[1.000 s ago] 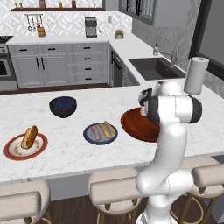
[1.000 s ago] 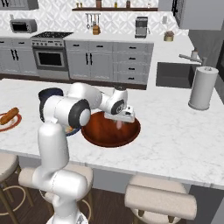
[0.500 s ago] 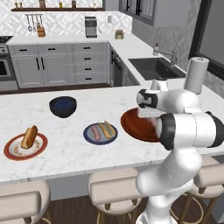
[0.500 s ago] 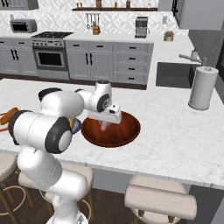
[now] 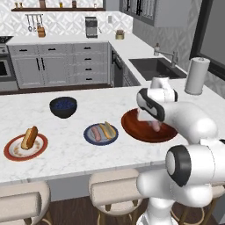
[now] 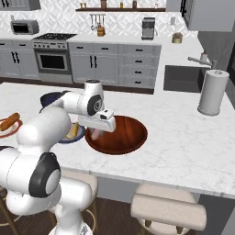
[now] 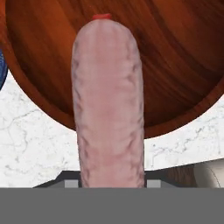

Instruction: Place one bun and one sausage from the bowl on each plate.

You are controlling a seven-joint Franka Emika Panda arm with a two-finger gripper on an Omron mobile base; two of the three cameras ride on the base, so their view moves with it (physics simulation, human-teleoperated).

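One pale pink sausage [image 7: 108, 103] hangs in the fingers above the wide reddish-brown wooden bowl [image 7: 175, 57]. It could slip or swing loose on the way to the white orange-rimmed plate [image 5: 13, 151], which has a bun but no sausage (the grip seems to sit near one end only). The fingers [image 6: 95, 134] are partly closed, pinching the sausage. The slate-blue plate [image 5: 90, 139] already carries both items on the white marble counter [image 5: 66, 162].
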